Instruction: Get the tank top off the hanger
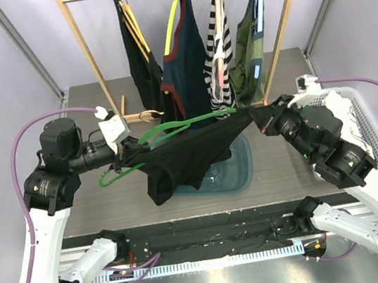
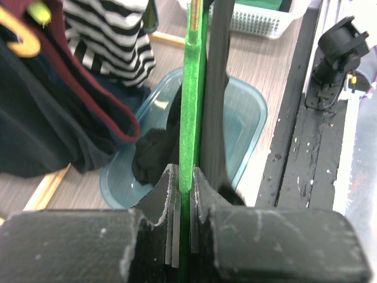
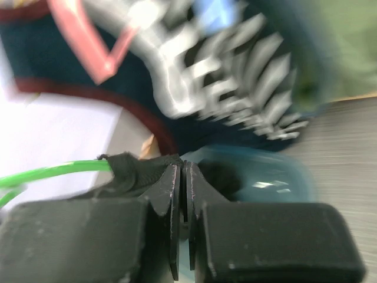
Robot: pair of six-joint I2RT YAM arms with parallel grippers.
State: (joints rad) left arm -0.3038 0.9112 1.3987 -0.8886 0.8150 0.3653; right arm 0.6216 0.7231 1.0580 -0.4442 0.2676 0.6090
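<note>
Teal tub [image 1: 241,169], tank top [image 1: 190,152] hanging over it, green hanger [image 1: 193,120]

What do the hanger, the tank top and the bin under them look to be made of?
Hanger: probably plastic, bright green and smooth; it is a thin strip that bows in the top view.
Tank top: soft black fabric, matte, likely a knit; it sags and folds.
Bin: translucent teal plastic, glossy; the table shows through it and it catches highlights.
</note>
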